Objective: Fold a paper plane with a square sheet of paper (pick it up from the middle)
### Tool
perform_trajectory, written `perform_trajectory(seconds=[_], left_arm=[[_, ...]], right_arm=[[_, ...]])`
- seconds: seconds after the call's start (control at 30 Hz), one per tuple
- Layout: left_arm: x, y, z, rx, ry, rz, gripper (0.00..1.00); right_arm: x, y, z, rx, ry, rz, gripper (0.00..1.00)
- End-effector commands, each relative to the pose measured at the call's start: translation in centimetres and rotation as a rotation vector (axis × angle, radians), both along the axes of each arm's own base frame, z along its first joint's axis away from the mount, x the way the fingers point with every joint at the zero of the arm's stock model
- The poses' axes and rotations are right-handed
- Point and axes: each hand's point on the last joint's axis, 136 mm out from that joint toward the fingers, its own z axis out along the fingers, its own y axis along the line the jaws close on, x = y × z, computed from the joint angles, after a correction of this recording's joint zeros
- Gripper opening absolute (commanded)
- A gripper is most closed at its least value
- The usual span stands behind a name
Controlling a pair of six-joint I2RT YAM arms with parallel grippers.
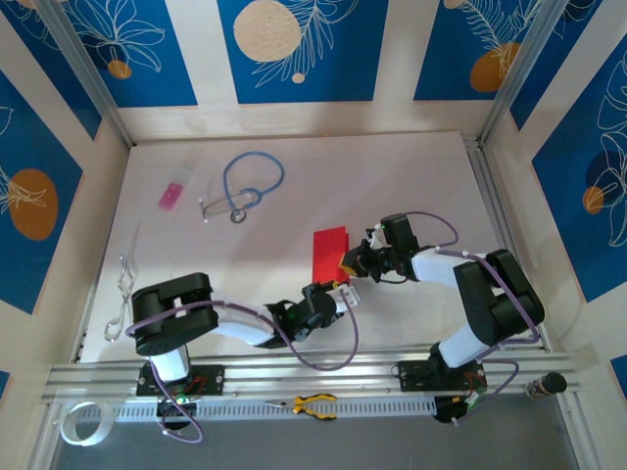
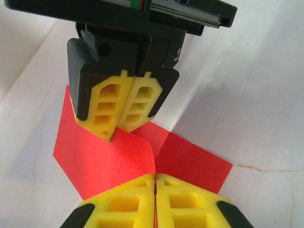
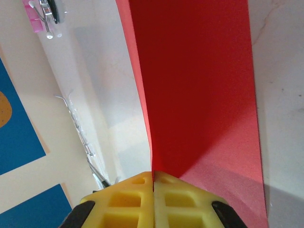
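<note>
white table (image 1: pixel 411 176) | on it: square sheet of paper (image 1: pixel 327 250), stethoscope (image 1: pixel 250 181), pink item (image 1: pixel 171 195)

Left tool (image 2: pixel 155 178) and right tool (image 3: pixel 153 175) pinched closed, tips nearly meeting.

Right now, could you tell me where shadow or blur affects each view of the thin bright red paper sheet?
Top external view: even light, the thin bright red paper sheet clear. Left wrist view: yellow fingers of the left gripper blur up close, grey shadow on the white table. Right wrist view: shadow dims the sheet's near corner.
</note>
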Motion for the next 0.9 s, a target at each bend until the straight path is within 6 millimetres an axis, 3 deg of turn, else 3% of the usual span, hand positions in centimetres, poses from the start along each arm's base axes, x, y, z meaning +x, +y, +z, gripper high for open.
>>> perform_trajectory(seconds=[0.0, 0.2, 0.57, 0.7, 0.87], left_arm=[[0.0, -0.1, 1.8, -0.054, -0.006, 0.017, 0.1], [-0.3, -0.4, 2.0, -0.102, 0.059, 0.011, 0.0], [0.1, -0.6, 2.0, -0.243, 0.458, 0.017, 0.0], [0.6, -0.6, 2.6, -0.337, 0.602, 0.015, 0.0], [1.1, -0.7, 2.3, -0.378, 0.755, 0.026, 0.0]], right_arm=[[-0.4, -0.4, 0.0, -0.011, 0.003, -0.002, 0.08], [-0.5, -0.7, -0.1, -0.029, 0.004, -0.006, 0.12], [-2.1, -4.9, 1.0, -0.179, -0.054, -0.068, 0.43], [-3.2, -5.4, 1.2, -0.171, -0.076, -0.061, 0.41], [-4.3, -5.2, 1.1, -0.146, -0.067, -0.046, 0.25]])
